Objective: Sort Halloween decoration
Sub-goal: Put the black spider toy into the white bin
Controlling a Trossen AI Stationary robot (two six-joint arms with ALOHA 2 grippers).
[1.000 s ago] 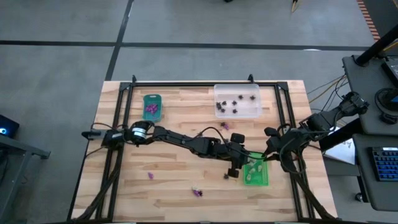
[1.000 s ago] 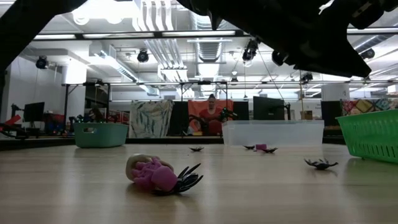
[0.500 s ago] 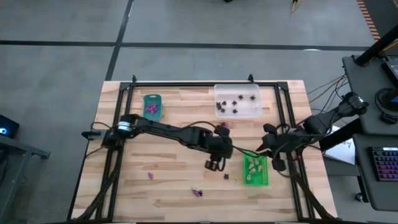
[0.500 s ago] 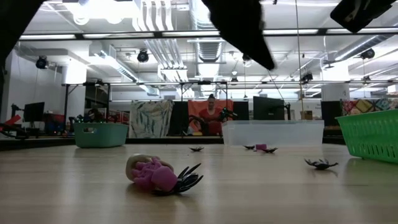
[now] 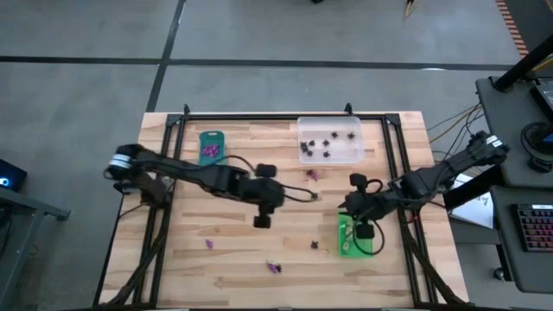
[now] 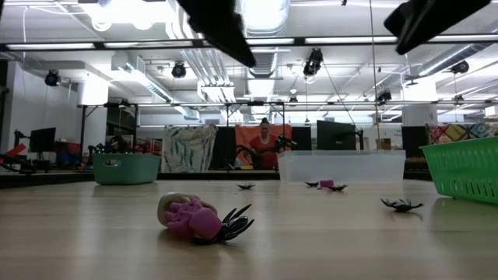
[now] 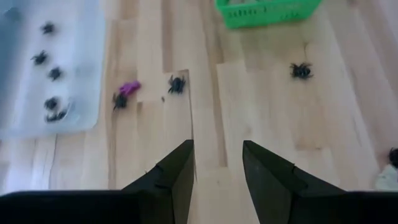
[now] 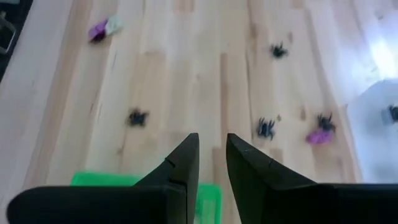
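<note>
While right pincer (image 5: pixel 363 231) hangs over green tray (image 5: pixel 346 246), empty left pincer (image 5: pixel 262 222), fingers parted, has withdrawn leftward.

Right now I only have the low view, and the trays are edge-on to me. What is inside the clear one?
Observer: The clear tray holds only black spiders.
Operator: And the teal one?
Observer: The teal tray holds purple pieces.
Operator: I only see dark arm parts overhead. Where is the left gripper?
Observer: The left gripper hangs over bare wood near mid-table, fingers apart and empty. The right gripper is over the green tray.
</note>
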